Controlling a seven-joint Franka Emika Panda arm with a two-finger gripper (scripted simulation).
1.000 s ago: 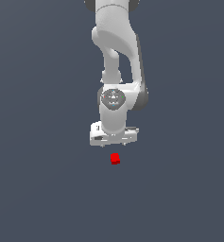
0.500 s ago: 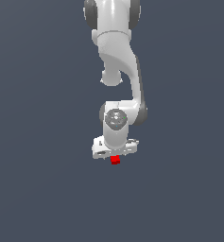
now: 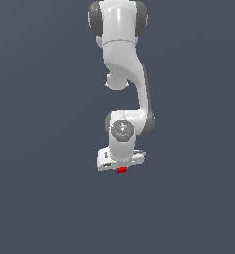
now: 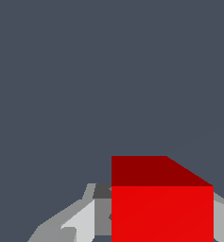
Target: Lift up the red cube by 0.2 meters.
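The red cube [image 3: 121, 170] lies on the dark grey floor, and only a thin strip of it shows under the white hand in the exterior view. My gripper [image 3: 120, 168] points straight down over it. In the wrist view the cube [image 4: 161, 208] looms large between my two fingers: one grey finger [image 4: 80, 222] stands on one side and the edge of the other [image 4: 223, 218] on the opposite side. The jaws stand open around the cube, close to its sides. The cube rests on the floor.
The plain dark grey floor [image 3: 44, 198] spreads all round the arm. The white arm [image 3: 120, 44] rises from the hand toward the top of the exterior view. No other object shows.
My hand has come down over the cube. One second ago the cube was in full view below the fingers; now the hand covers most of it.
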